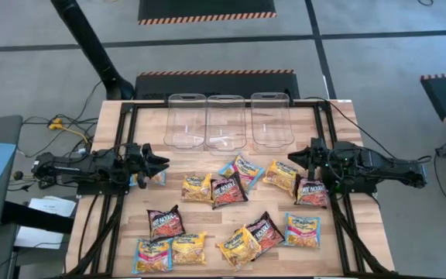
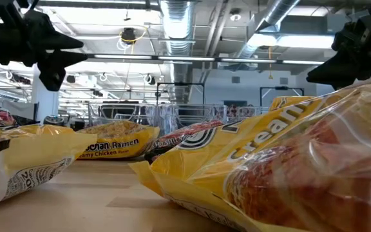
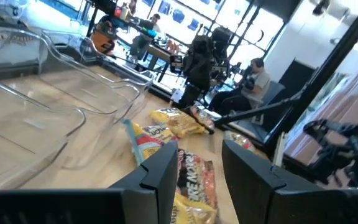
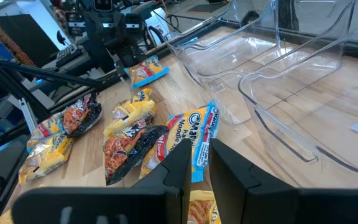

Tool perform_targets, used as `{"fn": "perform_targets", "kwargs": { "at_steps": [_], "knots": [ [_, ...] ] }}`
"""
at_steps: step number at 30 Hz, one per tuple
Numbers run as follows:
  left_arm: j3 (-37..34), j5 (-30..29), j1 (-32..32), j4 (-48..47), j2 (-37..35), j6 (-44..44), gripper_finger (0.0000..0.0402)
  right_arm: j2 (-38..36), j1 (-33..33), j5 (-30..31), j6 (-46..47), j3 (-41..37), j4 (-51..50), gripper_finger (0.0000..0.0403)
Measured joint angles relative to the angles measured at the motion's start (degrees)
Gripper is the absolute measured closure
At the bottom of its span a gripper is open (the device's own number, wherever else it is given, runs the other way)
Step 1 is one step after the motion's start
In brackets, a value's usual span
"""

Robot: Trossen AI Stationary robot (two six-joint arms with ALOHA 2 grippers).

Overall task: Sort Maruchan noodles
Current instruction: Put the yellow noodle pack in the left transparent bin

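Observation:
Several Maruchan noodle packets lie flat on the wooden table (image 1: 207, 155): yellow ones (image 1: 196, 187), dark maroon ones (image 1: 228, 190) and light blue ones (image 1: 242, 169). My left gripper (image 1: 159, 163) hovers at the table's left side, over a light blue packet (image 1: 152, 179). In its wrist view the left gripper (image 3: 199, 167) is open with nothing between the fingers. My right gripper (image 1: 293, 159) hovers at the right side, beside a yellow packet (image 1: 281, 176). In its wrist view the right gripper (image 4: 201, 160) shows a narrow gap and holds nothing.
Three clear plastic bins (image 1: 186, 120), (image 1: 226, 122), (image 1: 272, 118) stand side by side at the table's far edge. Bare wood lies between the bins and the packets. Black frame rails (image 1: 122, 225) run along the table's left and right sides.

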Motion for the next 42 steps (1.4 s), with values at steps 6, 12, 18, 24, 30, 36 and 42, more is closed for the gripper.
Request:
{"fn": "perform_targets", "kwargs": {
  "at_steps": [6, 12, 18, 24, 30, 36, 42],
  "knots": [
    [0.0, -5.5, 0.0, 3.1, 0.0, -7.2, 0.0285, 0.0, 0.0, 0.0, 0.0, 0.0, 0.0, 0.0321],
    [0.0, -10.3, 0.0, 5.5, 0.0, -6.9, 0.0285, 0.0, 0.0, 0.0, 0.0, 0.0, 0.0, 0.0321],
    [0.0, -13.9, 0.0, 2.2, 0.0, -6.0, 0.0285, 0.0, 0.0, 0.0, 0.0, 0.0, 0.0, 0.0321],
    [0.0, -12.0, 0.0, -2.2, 0.0, -6.2, 0.0285, 0.0, 0.0, 0.0, 0.0, 0.0, 0.0, 0.0321],
    [0.0, -3.9, 0.0, -2.7, 0.0, -3.6, 0.0285, 0.0, 0.0, 0.0, 0.0, 0.0, 0.0, 0.0321],
    [0.0, -0.1, 0.0, -2.8, 0.0, -3.8, 0.0285, 0.0, 0.0, 0.0, 0.0, 0.0, 0.0, 0.0321],
    [0.0, 4.0, 0.0, -3.8, 0.0, -6.4, 0.0255, 0.0, 0.0, 0.0, 0.0, 0.0, 0.0, 0.0321]
  ]
}}
